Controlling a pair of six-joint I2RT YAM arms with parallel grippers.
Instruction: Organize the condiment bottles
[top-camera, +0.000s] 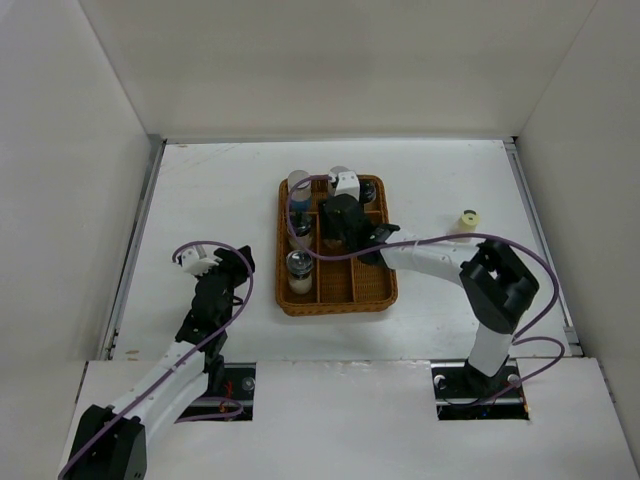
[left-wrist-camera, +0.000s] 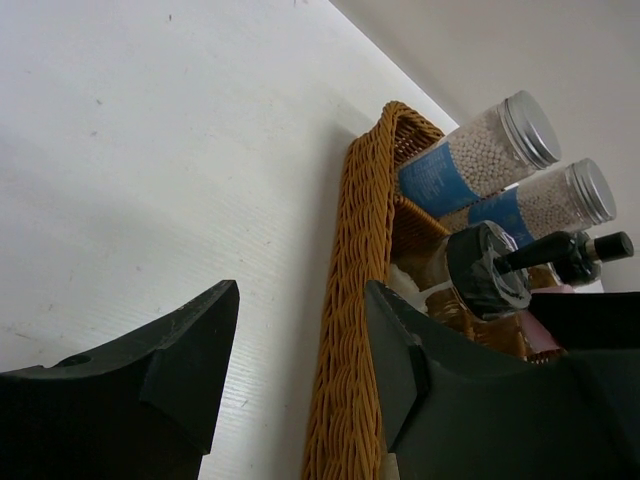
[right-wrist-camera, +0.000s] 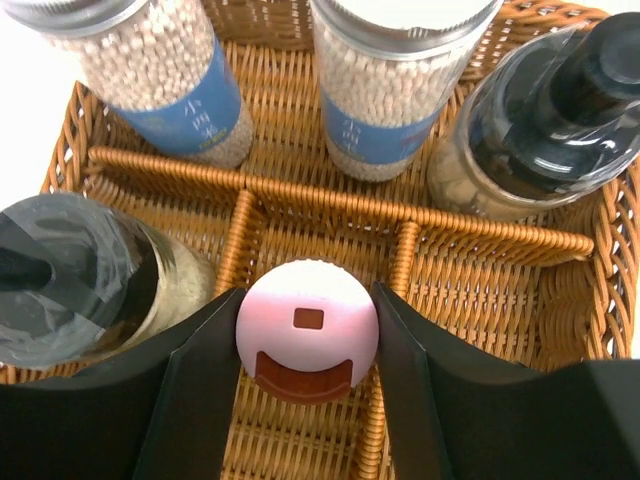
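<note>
Five condiment bottles (right-wrist-camera: 175, 95) are already stood in the wicker tray (top-camera: 340, 308). A pink-capped bottle (right-wrist-camera: 307, 345) is clenched by the right tool (right-wrist-camera: 307, 305) over the tray's middle. A yellow-topped bottle (top-camera: 467, 221) is left on the surface (top-camera: 200, 200), right of the tray. The left tool (left-wrist-camera: 300, 300) is released and empty, left of the tray.

The tray (top-camera: 338, 308) sits centrally on the desk (top-camera: 220, 190). In the right wrist view, its far row holds left bottle (right-wrist-camera: 160, 85), middle bottle (right-wrist-camera: 385, 95) and right bottle (right-wrist-camera: 530, 140) side by side. A fourth and a fifth bottle (right-wrist-camera: 90, 290) stand near-left; a sixth bottle (right-wrist-camera: 308, 330) sits between the fingers (right-wrist-camera: 190, 400) of the right tool (right-wrist-camera: 307, 293). A lone bottle (top-camera: 467, 222) stands on the desk, right of the tray.
</note>
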